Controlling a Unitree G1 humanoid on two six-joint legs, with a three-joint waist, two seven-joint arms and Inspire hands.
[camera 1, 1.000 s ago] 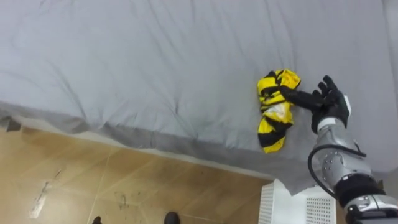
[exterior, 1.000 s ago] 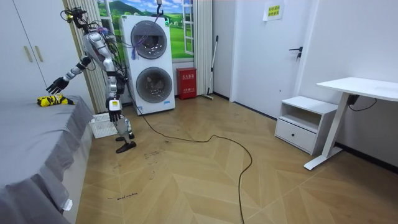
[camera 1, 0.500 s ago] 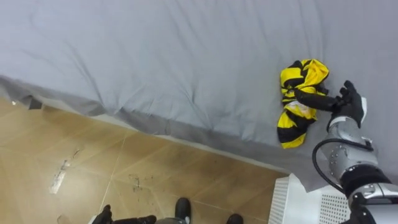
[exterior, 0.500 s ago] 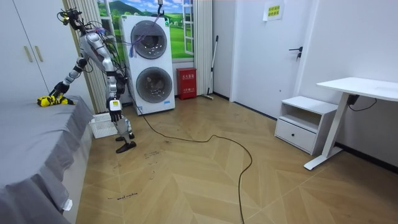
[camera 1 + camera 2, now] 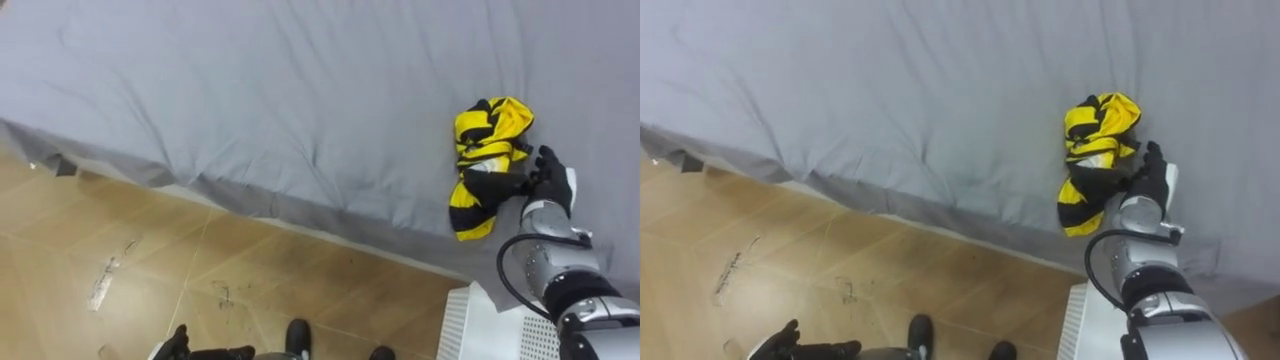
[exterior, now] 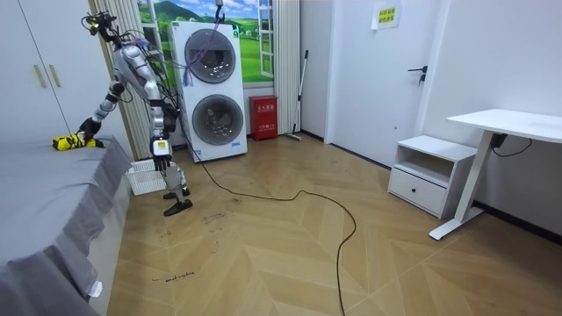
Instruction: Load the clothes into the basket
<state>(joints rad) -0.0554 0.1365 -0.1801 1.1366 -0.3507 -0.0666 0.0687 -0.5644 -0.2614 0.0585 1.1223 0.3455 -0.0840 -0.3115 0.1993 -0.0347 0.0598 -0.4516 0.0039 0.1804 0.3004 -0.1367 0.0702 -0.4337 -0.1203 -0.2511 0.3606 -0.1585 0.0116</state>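
Note:
A yellow and black striped garment [image 5: 487,128] lies crumpled on the grey bed [image 5: 300,100], close to its edge. My right hand [image 5: 545,185] rests against the garment's lower part, its dark fingers [image 5: 492,185] held open beside the cloth and only the thumb against it. In the room view the garment [image 6: 63,141] lies at the bed's corner with my right hand [image 6: 84,134] on it. My left hand [image 5: 778,343] hangs low beside my body with relaxed fingers. The white slatted basket [image 5: 490,330] stands on the floor under my right arm.
I stand at the bed's corner on wooden floor [image 5: 150,260]; the bed sheet's hem [image 5: 250,205] hangs over the edge. Stacked washing machines [image 6: 215,88] stand behind me. The basket [image 6: 145,178] sits between my legs and the bed.
My right hand has dropped from just above the garment onto its lower part, thumb now against the cloth. The view shifted a little; the garment has not moved.

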